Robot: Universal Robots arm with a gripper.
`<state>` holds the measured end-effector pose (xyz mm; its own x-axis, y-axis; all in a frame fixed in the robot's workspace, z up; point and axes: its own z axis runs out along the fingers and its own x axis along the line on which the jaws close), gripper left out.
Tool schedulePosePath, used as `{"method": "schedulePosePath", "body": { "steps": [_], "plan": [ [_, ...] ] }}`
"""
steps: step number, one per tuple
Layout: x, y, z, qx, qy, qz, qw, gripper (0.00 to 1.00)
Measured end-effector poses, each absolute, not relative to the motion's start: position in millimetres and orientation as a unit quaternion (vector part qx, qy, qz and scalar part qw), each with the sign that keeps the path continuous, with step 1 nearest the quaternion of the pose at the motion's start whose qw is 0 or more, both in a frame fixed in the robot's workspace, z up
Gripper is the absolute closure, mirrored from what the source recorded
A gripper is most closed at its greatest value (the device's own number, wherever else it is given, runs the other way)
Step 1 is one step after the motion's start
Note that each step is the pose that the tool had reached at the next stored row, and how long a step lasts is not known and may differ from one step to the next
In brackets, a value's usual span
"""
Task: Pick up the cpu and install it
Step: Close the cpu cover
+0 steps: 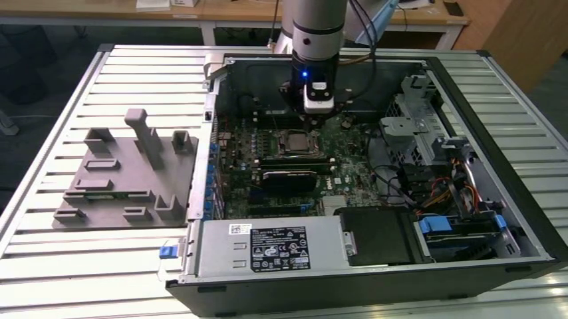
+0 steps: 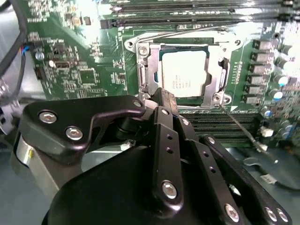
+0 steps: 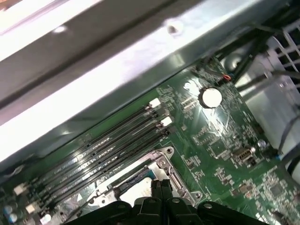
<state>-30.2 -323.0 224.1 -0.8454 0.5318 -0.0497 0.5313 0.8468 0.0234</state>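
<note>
Cpu (image 2: 183,70) lying flat in the socket (image 2: 143,70), silver top up, square within the metal frame. Socket sits on the motherboard (image 2: 84,75) inside the open computer case (image 1: 497,100). Thin wire lever (image 2: 241,129) angles away from the frame and looks loose. Can't tell whether the frame is latched over the chip.

Exterior view, dial centred on the cpu:
- hand (image 1: 317,118) at 1 o'clock, just beside, hanging over the board
- drive cage (image 1: 417,133) at 3 o'clock
- power supply (image 1: 266,247) at 6 o'clock, by the case edge
- grey parts fixture (image 1: 116,179) at 9 o'clock, well apart, out on the slatted worktop (image 1: 53,266)

Hand state: in both wrist views the fingertips are pressed together with nothing visible between them. Tips sit at the socket's rim. Contact with frame or chip can't be made out.

Step, as I judge it: pick and placement look done, since the chip is in its seat and the hand carries nothing. The work stands at the securing end.

Judgement on a further move: the hand would need to clear the socket without nudging the chip. Locking would mean pressing that lever down under its catch, which is close, low-force work.
</note>
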Motion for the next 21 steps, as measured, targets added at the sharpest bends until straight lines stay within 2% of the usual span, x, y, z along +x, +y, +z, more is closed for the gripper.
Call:
{"method": "schedulePosePath", "body": {
  "steps": [21],
  "plan": [
    [-30.2,-323.0,222.0,0.090,0.996,0.009,0.026,0.89]
  ]
}}
